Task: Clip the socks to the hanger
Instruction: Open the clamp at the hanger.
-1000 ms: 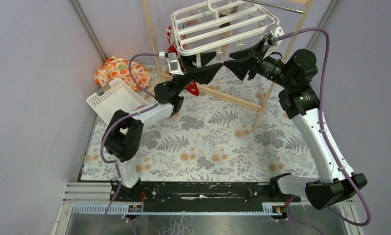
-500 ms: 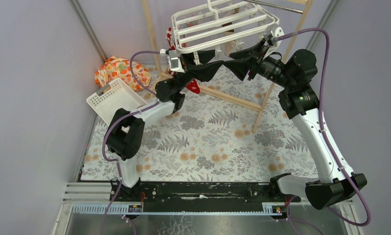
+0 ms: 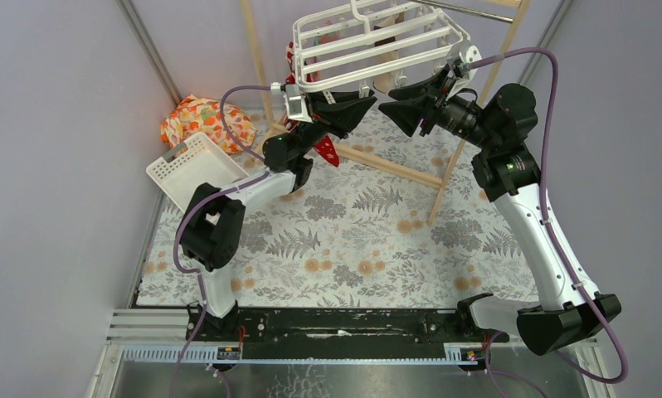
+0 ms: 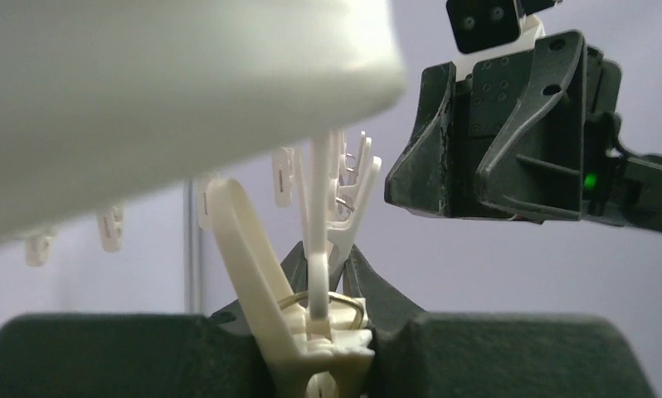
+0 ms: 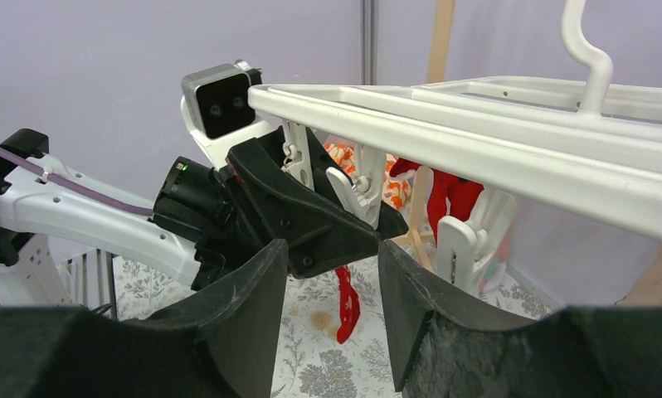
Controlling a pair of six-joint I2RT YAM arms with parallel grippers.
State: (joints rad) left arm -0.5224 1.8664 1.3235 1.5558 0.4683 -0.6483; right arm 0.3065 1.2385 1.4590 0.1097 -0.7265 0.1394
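**Left gripper pinches a hanger clip; right gripper waits open beside it**

The overhead camera alone takes in the whole scene. It shows the leaf-patterned table (image 3: 369, 240), the wooden rack (image 3: 398, 170) standing across its far part, and the white hanger (image 3: 357, 51) hanging high at the back. Both arms reach up under the hanger.

At the left edge a white basket (image 3: 191, 170) sits tilted, and from this height I cannot tell whether it holds anything. Just behind the basket, an orange cloth bundle (image 3: 205, 123) lies against the wall.

The right wrist camera shows what the overhead view hides. The right gripper (image 5: 332, 249) has its fingers spread with nothing between them, and it points at the left gripper from close by without touching it. A red sock (image 5: 344, 303) dangles below the left gripper, with its upper end hidden behind the black fingers. A second red sock (image 5: 448, 195) hangs under the far side of the hanger.

The left wrist camera gives the closest look. The left gripper (image 4: 323, 265) is pressed together on a white clip (image 4: 311, 348) that hangs from a hanger bar, and the clip's wire spring is visible between the fingers. More clips dangle nearby.
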